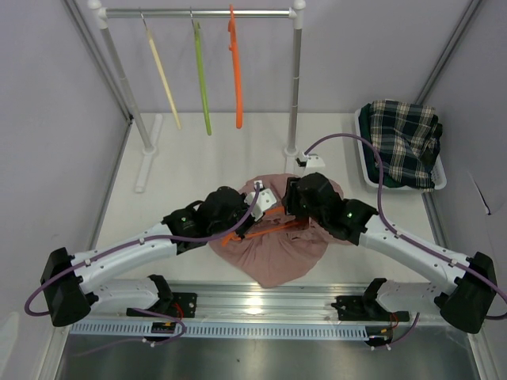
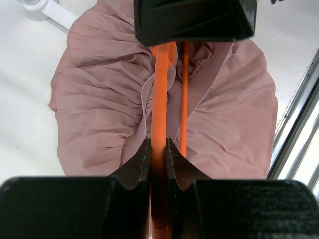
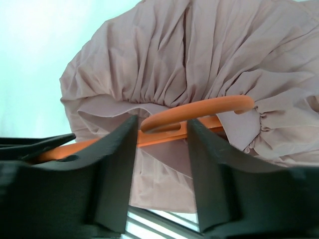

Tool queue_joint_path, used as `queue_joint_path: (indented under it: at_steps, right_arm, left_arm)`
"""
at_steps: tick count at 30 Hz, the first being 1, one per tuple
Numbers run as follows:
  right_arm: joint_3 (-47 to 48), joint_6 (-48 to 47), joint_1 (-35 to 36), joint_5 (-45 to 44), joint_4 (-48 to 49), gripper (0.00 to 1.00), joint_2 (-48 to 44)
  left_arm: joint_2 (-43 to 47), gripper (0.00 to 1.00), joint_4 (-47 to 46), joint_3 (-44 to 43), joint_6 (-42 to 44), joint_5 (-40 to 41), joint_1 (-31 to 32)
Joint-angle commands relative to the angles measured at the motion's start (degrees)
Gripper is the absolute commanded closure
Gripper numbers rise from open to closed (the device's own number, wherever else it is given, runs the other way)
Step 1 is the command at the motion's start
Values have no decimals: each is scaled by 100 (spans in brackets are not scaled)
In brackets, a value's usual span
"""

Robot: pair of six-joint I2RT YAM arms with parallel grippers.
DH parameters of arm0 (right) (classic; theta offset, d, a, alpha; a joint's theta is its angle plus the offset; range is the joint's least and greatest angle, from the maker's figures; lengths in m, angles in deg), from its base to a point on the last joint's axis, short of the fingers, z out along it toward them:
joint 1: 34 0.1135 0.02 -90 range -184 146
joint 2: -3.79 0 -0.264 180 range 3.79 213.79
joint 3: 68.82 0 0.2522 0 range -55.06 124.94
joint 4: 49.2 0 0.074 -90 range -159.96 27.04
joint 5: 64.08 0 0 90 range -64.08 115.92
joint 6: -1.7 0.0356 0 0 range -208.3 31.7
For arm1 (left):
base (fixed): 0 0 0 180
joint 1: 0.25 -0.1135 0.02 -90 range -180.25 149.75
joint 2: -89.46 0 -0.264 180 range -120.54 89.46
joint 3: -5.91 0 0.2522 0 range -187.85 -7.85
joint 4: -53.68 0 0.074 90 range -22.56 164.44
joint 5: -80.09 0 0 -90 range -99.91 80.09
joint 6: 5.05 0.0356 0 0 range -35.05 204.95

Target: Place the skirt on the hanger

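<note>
A dusty-pink skirt (image 1: 277, 257) lies bunched on the table between my two arms. An orange hanger (image 1: 265, 229) lies across its gathered waistband, and part of it runs inside the fabric. My left gripper (image 2: 158, 149) is shut on the hanger's (image 2: 160, 89) flat bar, which runs straight out from its jaws over the skirt (image 2: 99, 99). My right gripper (image 3: 162, 127) is open just above the skirt (image 3: 199, 59). The hanger's curved hook (image 3: 199, 109) crosses beyond its fingertips, and the hanger's bar is between them. In the top view the right gripper (image 1: 295, 207) faces the left gripper (image 1: 252, 212) across the hanger.
A clothes rail (image 1: 198, 13) at the back carries a cream hanger (image 1: 162, 75), a green one (image 1: 203, 79) and an orange one (image 1: 237, 71). A white basket (image 1: 440, 178) with plaid cloth (image 1: 404, 138) sits at the right. The rail's foot (image 1: 146, 158) stands to the left.
</note>
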Motion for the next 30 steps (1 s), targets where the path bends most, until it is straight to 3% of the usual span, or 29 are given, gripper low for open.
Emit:
queue_joint_path:
  at_steps: [1, 6, 12, 15, 22, 30]
  right_arm:
    - [106, 106, 72, -488, 298, 57, 71]
    - [36, 80, 107, -743, 325, 77, 81]
    - [-78, -25, 107, -875, 421, 98, 11]
    - [-184, -69, 107, -866, 527, 100, -25]
    - [-325, -17, 107, -989, 650, 100, -95]
    - [-404, -17, 90, -1068, 632, 100, -192]
  left_arm:
    - [-46, 100, -1, -201, -141, -105, 50]
    - [-37, 100, 43, -280, -264, 10, 59]
    - [94, 97, 25, -350, -510, 703, 59]
    - [112, 91, 183, -447, -651, 879, 59]
    - [393, 58, 386, -605, -836, 1029, 59]
    - [867, 48, 544, -658, -1169, 976, 59]
